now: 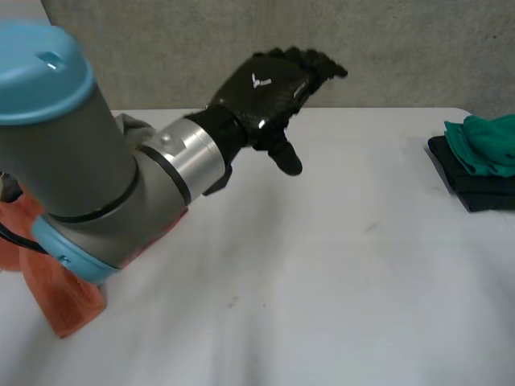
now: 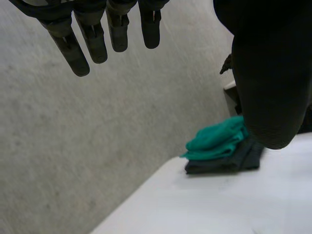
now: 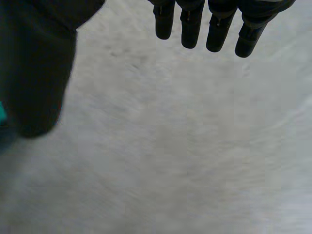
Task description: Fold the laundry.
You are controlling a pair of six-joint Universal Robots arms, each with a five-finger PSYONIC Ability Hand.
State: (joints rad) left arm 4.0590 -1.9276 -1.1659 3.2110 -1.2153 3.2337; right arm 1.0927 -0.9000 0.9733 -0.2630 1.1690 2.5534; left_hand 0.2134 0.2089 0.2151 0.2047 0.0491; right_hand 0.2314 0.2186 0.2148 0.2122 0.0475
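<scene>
White table (image 1: 338, 273) is backed by a grey wall (image 1: 161, 48). Left hand (image 1: 269, 88) is held up at upper ctr, fingers loosely open, nothing gripped. Right hand (image 3: 218, 24) (over bare table) is spread, also w/ nothing held. Green cloth (image 1: 487, 141) is stacked on dark cloth (image 1: 475, 193) at right edge. Orange cloth (image 1: 68, 301) is seen lower left.

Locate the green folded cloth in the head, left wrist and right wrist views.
Head view: green cloth on top of the dark folded cloth, at the white table's far right edge.
Left wrist view: the same stack, just beside the left hand's thumb tip.
Right wrist view: probably the green cloth, a sliver beside the right hand's thumb.
Shared landmark: the white table.
</scene>
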